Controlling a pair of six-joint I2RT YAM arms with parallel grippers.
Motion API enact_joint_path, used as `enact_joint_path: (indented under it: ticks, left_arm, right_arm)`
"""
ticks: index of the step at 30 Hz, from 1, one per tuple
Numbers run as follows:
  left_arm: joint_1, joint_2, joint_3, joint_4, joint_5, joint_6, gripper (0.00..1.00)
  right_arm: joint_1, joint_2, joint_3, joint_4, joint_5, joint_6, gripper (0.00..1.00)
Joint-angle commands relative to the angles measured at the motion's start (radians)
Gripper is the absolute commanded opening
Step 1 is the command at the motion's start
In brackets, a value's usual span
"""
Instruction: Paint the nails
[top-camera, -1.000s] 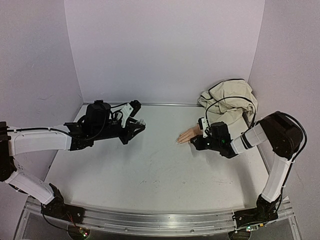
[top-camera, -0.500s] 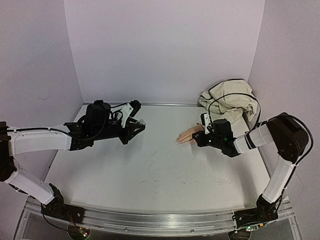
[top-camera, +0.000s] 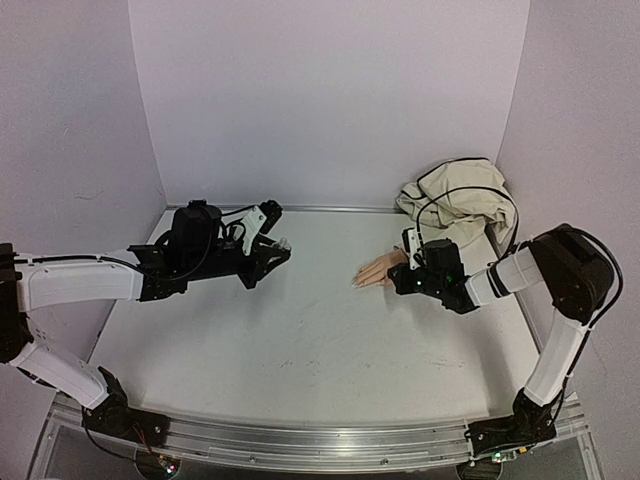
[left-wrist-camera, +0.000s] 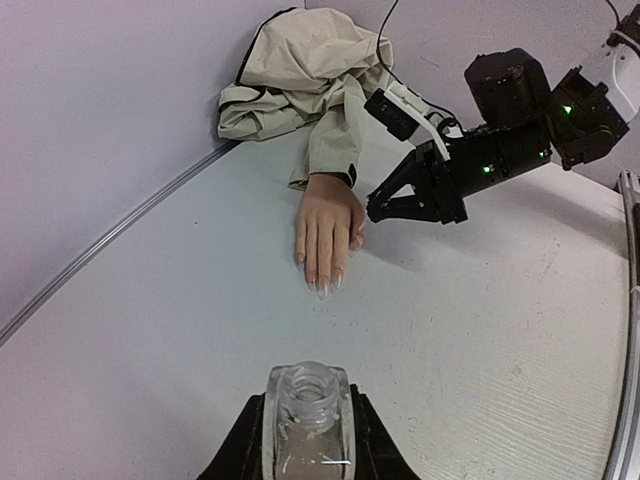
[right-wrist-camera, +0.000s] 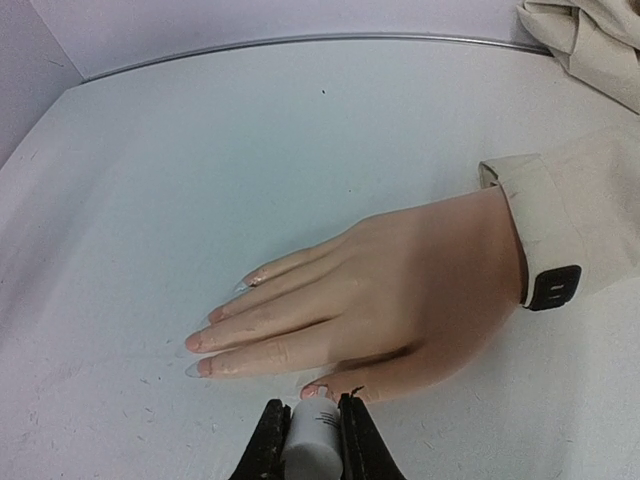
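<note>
Lying palm down on the white table (top-camera: 300, 340), the mannequin hand (top-camera: 378, 270) rested toward the far right side, fingers flat and close together, pointing to the left. Its nails (right-wrist-camera: 200, 345) were long, pale and glossy, and sat just above the table surface. A beige sleeve (right-wrist-camera: 580, 230) with a dark tab (right-wrist-camera: 555, 287) covered the wrist and ran back to a jacket (top-camera: 455, 195) bunched in the far right corner.

The right gripper (right-wrist-camera: 310, 410) sat low beside the thumb (right-wrist-camera: 345, 385), its fingers closed narrowly on a small white cylinder (right-wrist-camera: 312, 440). The cylinder's front end came right up to the thumb tip; whether they touched could not be told.

The left gripper (left-wrist-camera: 307, 410) was well apart, on the left side of the table, facing the hand. Its fingers were clamped on the sides of a small clear glass bottle (left-wrist-camera: 307, 430), which stood upright with its mouth uncapped.
</note>
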Motion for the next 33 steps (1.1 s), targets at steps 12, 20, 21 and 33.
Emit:
enact_joint_path:
  ticks: [12, 20, 21, 33]
  left_arm:
    - [-0.006, -0.039, 0.029, 0.057, 0.014, 0.014, 0.0]
    - [-0.006, -0.037, 0.029, 0.057, 0.016, 0.012, 0.0]
    - [-0.006, -0.038, 0.029, 0.058, 0.016, 0.012, 0.0]
    - [-0.006, -0.039, 0.028, 0.057, 0.014, 0.014, 0.0]
  right_arm:
    - [0.004, 0.032, 0.048, 0.002, -0.005, -0.008, 0.0]
    - [0.004, 0.05, 0.057, 0.009, -0.019, -0.01, 0.0]
    - [0.005, 0.05, 0.058, 0.01, -0.019, -0.011, 0.0]
    - [0.004, 0.063, 0.065, 0.019, -0.044, -0.007, 0.0]
